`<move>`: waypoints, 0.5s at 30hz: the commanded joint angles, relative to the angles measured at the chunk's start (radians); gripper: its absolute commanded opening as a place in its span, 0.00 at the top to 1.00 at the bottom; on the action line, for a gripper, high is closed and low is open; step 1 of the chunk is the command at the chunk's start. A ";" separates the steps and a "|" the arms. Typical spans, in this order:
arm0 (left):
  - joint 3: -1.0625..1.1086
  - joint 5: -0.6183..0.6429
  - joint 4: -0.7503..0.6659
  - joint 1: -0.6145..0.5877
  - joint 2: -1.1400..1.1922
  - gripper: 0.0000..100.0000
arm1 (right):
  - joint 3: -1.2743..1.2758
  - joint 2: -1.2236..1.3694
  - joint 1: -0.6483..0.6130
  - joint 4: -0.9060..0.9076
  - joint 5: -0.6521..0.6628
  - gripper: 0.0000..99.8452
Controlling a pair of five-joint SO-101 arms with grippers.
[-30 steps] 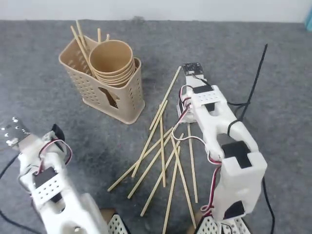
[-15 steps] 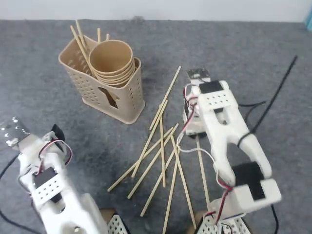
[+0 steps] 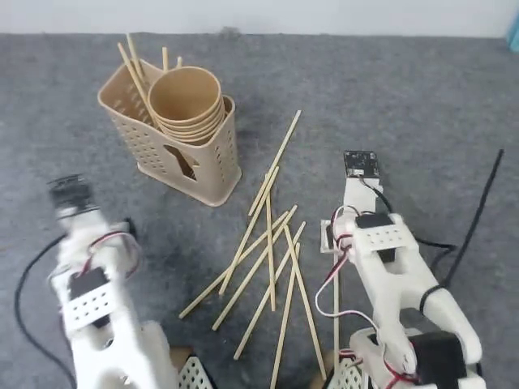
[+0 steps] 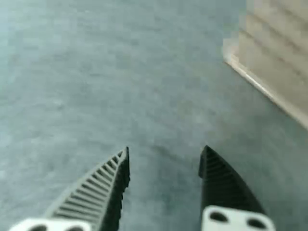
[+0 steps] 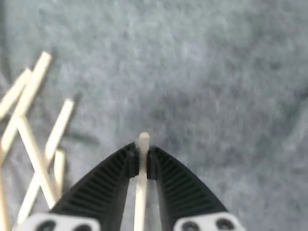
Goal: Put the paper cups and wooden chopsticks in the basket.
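- Because the held chopstick [image 5: 143,141] is pinched close to its tip by the right gripper [image 5: 142,161], whose jaws are clenched on it, a long length is left unsupported. It could be twisted in the grip or pulled free on a lift.
- If the trailing end is swept across the loose chopsticks [image 3: 268,243] scattered on the grey carpet [image 3: 422,97], these could be knocked farther apart (later pick-ups would likely be made harder).
- At the basket [image 3: 207,174], little room is left beside the stacked paper cups [image 3: 185,97], so a tilted stick might be caught on the rim and dropped outside.
- The left gripper [image 4: 163,159] is seen released, jaws apart over bare carpet near a corner of the basket, and nothing is held.
- The held chopstick is thin, pale, straight wood with a blunt end. It runs beneath the right arm, just beside the loose pile, and well apart from the basket.
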 commanded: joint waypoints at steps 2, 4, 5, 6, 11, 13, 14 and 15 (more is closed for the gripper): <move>-0.157 -0.077 0.311 0.284 -0.025 0.80 | 0.002 -0.050 0.015 -0.047 -0.012 0.99; -0.231 -0.103 0.414 0.381 -0.023 0.80 | 0.005 -0.054 0.016 -0.047 -0.009 0.99; -0.266 -0.103 0.460 0.427 -0.020 0.80 | 0.006 -0.054 0.016 -0.047 -0.009 0.99; -0.297 -0.103 0.500 0.474 -0.018 0.80 | 0.006 -0.054 0.016 -0.047 -0.009 0.99; -0.361 -0.101 0.571 0.704 -0.017 0.80 | 0.005 -0.050 0.016 -0.047 -0.009 0.99; -0.358 -0.098 0.532 0.769 -0.014 0.80 | 0.005 -0.050 0.016 -0.047 -0.008 0.99; -0.349 -0.092 0.516 0.799 -0.011 0.80 | 0.005 -0.050 0.016 -0.047 -0.008 0.99; -0.343 -0.077 0.500 0.827 -0.002 0.80 | 0.005 -0.051 0.016 -0.047 -0.008 0.99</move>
